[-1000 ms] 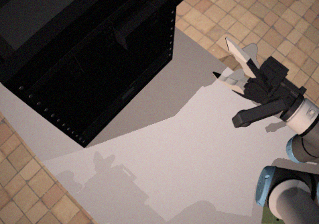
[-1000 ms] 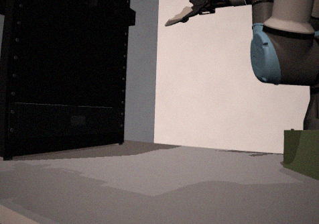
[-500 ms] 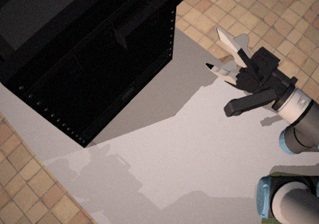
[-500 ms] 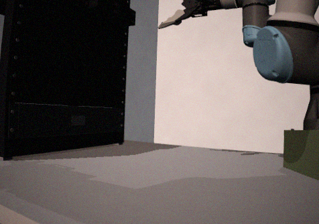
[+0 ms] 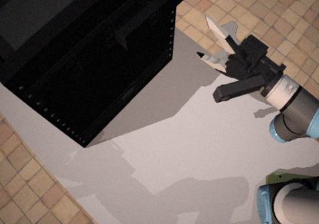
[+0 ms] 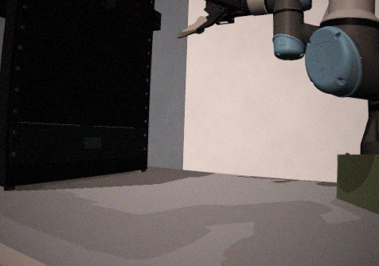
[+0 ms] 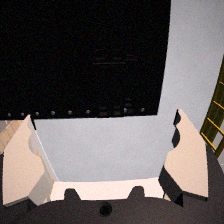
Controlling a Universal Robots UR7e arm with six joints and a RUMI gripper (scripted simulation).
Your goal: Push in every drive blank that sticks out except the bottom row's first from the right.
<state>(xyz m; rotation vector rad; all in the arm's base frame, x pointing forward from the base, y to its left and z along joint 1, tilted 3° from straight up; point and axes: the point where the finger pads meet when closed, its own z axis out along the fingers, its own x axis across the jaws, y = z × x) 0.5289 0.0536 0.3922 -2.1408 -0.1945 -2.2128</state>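
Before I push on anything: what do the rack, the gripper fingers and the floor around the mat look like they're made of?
Rack: matte black, probably painted metal, with rows of pale rivets down its front posts. Gripper fingers: smooth cream, likely plastic, with notched inner edges; they stand open and empty. Floor: tan square tiles with visible joints, ceramic by the look.

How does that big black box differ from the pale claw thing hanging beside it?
The rack is black and boxy; the end effector has pale, pointed fingers on a dark body. The rack stands on the grey mat; the end effector hangs in the air, level with the rack's top and apart from it. The rack's front is too dark to read; the end effector is plainly open and holds nothing.
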